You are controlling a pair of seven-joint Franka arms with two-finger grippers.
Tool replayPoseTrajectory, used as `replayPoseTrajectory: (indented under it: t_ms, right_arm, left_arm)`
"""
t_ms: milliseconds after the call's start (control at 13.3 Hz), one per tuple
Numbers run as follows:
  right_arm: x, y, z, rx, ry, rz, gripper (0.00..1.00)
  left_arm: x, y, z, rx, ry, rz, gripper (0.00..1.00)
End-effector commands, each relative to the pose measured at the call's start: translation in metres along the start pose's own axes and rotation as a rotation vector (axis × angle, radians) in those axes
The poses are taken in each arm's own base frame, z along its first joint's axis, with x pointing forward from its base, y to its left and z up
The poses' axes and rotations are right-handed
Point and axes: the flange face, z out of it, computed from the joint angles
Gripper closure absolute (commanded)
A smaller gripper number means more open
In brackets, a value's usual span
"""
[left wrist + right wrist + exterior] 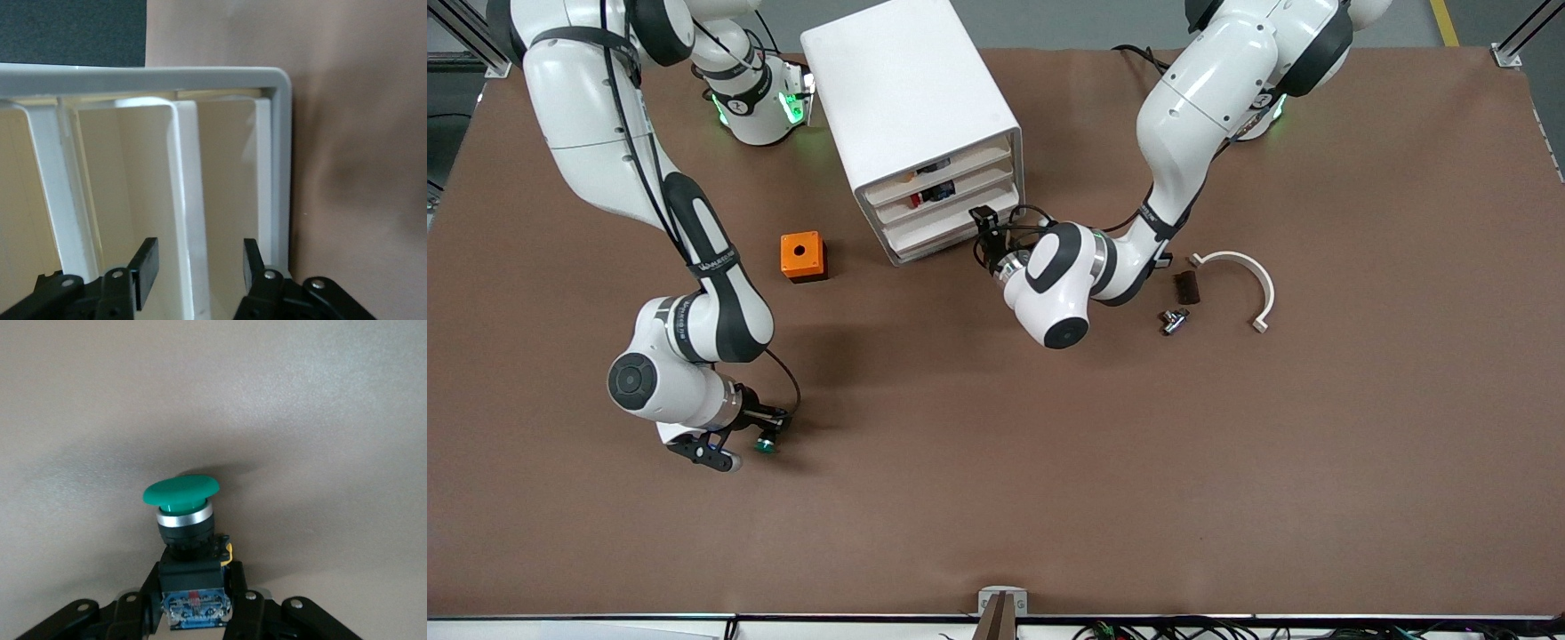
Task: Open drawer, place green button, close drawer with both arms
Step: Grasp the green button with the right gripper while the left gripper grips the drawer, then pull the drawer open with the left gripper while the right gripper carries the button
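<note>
The white cabinet (911,98) stands at the table's robot side, and its third drawer (938,229) looks closed. My left gripper (985,220) is at that drawer's front, at the end toward the left arm. In the left wrist view the left gripper (200,267) is open, and its fingers (148,263) stand on either side of a white drawer lip (187,200) without touching it. My right gripper (758,434) is shut on the green-capped button (765,444), low over the table near the right arm's end. The right wrist view shows the right gripper (195,603) clamping the button's black-and-blue body below the cap (181,492).
An orange cube with a round hole (802,256) sits beside the cabinet toward the right arm's end. A white curved part (1243,267), a dark block (1186,286) and a small metal piece (1174,320) lie toward the left arm's end. Small items (934,190) show in the upper drawers.
</note>
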Motion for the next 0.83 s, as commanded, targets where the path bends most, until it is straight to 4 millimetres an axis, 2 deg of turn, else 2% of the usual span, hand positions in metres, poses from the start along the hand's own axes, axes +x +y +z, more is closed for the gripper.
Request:
replayPoseTrajectory:
  t_ms: [0, 226, 452, 603, 754]
  right_arm:
    - [0.003, -0.014, -0.026, 0.014, -0.030, 0.014, 1.00]
    - [-0.002, -0.029, -0.055, 0.012, -0.044, 0.059, 1.00]
    - [-0.011, -0.041, -0.081, 0.005, -0.063, 0.118, 1.00]
    - [-0.028, -0.063, -0.104, -0.004, -0.075, 0.134, 1.00]
    - [-0.041, -0.073, -0.122, -0.022, -0.110, 0.195, 1.00]
  left_arm:
    - [-0.008, -0.005, 0.010, 0.022, -0.007, -0.017, 0.59]
    - [-0.005, 0.003, 0.013, 0.025, -0.002, -0.028, 0.98]
    - [0.000, 0.014, -0.006, -0.004, -0.016, 0.007, 1.00]
    - [0.006, 0.027, -0.036, -0.049, -0.050, 0.028, 1.00]
    - [0.006, 0.032, -0.068, -0.088, -0.088, 0.040, 0.99]
